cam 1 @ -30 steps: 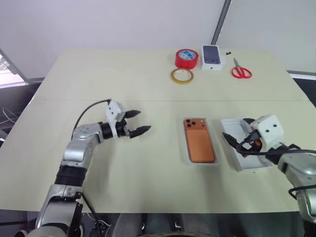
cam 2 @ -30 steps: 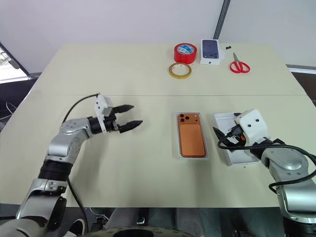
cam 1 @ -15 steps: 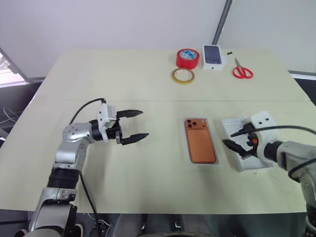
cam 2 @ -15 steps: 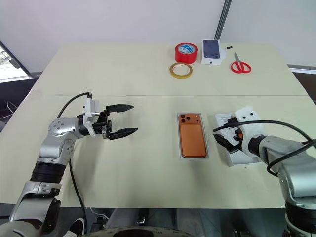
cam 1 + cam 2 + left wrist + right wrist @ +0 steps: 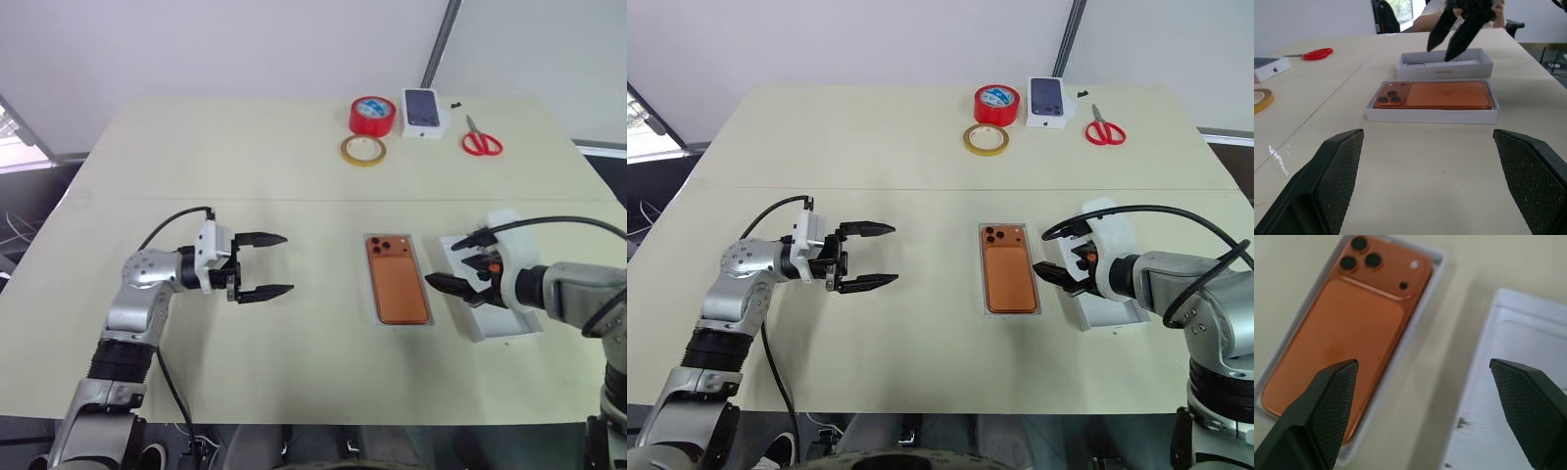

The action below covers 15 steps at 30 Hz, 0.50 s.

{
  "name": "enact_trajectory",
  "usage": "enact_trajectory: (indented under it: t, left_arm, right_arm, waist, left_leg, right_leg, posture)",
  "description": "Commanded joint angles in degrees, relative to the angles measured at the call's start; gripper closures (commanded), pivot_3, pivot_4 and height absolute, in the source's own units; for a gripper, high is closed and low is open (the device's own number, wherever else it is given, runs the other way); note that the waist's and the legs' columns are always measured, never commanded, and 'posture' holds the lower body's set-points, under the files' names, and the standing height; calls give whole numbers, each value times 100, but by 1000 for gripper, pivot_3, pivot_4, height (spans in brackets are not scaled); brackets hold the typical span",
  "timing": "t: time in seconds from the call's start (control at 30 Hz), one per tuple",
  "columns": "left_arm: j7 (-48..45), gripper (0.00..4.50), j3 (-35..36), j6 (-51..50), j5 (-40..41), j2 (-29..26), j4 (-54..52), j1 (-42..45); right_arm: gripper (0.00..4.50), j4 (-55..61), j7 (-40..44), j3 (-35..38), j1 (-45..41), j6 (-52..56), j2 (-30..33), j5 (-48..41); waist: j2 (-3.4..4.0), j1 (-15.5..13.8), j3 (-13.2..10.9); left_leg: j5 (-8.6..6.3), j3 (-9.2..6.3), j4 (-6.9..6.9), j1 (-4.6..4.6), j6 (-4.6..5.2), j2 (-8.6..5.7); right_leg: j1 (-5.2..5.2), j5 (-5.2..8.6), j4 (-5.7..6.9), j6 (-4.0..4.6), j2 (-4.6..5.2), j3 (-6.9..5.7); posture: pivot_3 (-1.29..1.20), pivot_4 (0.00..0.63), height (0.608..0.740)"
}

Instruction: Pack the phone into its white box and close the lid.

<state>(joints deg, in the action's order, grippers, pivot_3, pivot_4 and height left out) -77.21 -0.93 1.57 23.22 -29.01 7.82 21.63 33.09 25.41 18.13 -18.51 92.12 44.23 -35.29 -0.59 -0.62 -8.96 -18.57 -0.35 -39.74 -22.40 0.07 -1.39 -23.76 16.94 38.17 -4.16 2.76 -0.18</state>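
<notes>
With the phone (image 5: 397, 284) already seated in the white box (image 5: 370, 279), the lid (image 5: 495, 318) should be grasped squarely by the released right gripper (image 5: 460, 262), the left gripper (image 5: 263, 264) being likewise released.

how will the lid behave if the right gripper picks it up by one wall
The lid is a hollow white shell lying open side up, so it is probably light and may tip if held by one wall. Its walls look thin and could flex under a pinch. The smooth finish might slip between the open right gripper's fingers.
</notes>
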Motion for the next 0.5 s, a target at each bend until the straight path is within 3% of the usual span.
enact_trajectory:
  t: [0.03,0.5]
  left_arm:
    - [17,43,-20,76,91,-1,-284,-140]
    - [-2,43,-114,75,83,40,-369,-196]
  right_arm:
    - [0,-86,-381,53,183,38,167,-342]
    - [0,-719,-1395,-285,-104,38,286,-1257]
  waist:
    - [0,2,0]
    - [1,49,0]
  left_leg:
    - [0,0,0,0,1,0]
    - [0,0,4,1,1,1]
  right_leg:
    - [0,0,0,0,1,0]
    - [0,0,0,0,0,-1]
  posture:
    - [0,150,740]
    - [0,150,740]
